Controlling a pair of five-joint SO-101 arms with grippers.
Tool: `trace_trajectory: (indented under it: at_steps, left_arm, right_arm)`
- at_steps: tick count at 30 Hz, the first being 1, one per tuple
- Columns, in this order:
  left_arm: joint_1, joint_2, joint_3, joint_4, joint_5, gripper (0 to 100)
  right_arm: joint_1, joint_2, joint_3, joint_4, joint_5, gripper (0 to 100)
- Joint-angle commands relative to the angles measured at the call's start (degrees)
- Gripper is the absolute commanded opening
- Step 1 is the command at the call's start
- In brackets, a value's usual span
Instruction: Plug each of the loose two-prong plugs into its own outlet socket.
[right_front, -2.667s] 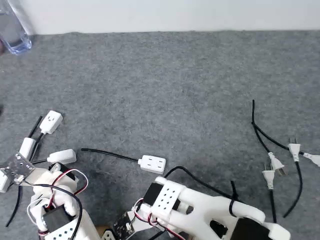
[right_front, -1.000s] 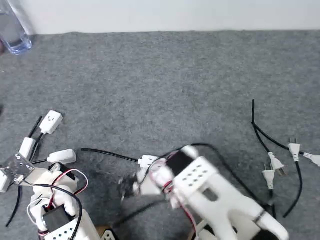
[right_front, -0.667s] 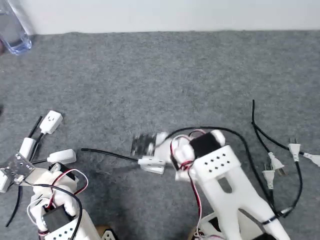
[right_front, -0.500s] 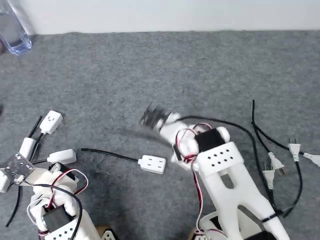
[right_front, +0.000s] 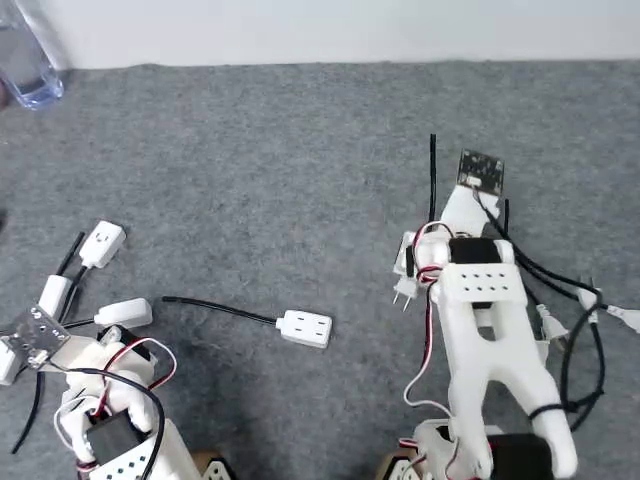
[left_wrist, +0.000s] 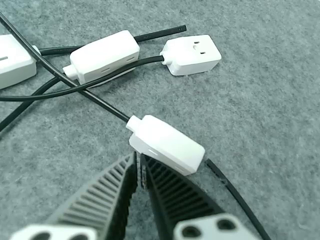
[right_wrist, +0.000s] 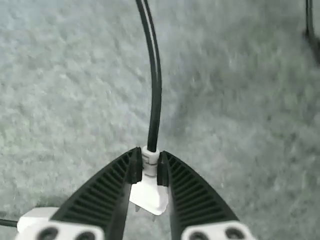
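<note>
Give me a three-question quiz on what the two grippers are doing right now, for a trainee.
1. True or false: the right gripper is shut on a two-prong plug.
2. Pick one. The left gripper is: A) clamped on a black cord; B) shut, holding nothing, next to a white outlet socket; C) wide open above a plug.
3. Fill the gap: the cord that runs from the held plug is ____ in colour.

Key: 1 true; 2 B; 3 black.
</note>
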Motion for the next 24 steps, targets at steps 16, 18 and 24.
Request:
trace_trajectory:
  at_steps: [16,18,24]
  left_arm:
    - [0.0,-0.5,-0.3,-1.4,-0.4,1]
    - [0.0,-0.5,-0.3,-1.4,-0.4,1]
    - [0.0,-0.5,-0.3,-1.4,-0.4,1]
  right_arm:
    - [-1.6,15.3,-1.4,6.3,17.4,34.1]
    - [-2.2,14.5,-4.0,8.7,25.0,30.9]
    - [-1.3,9.4,-22.2,22.0,56.6,27.4]
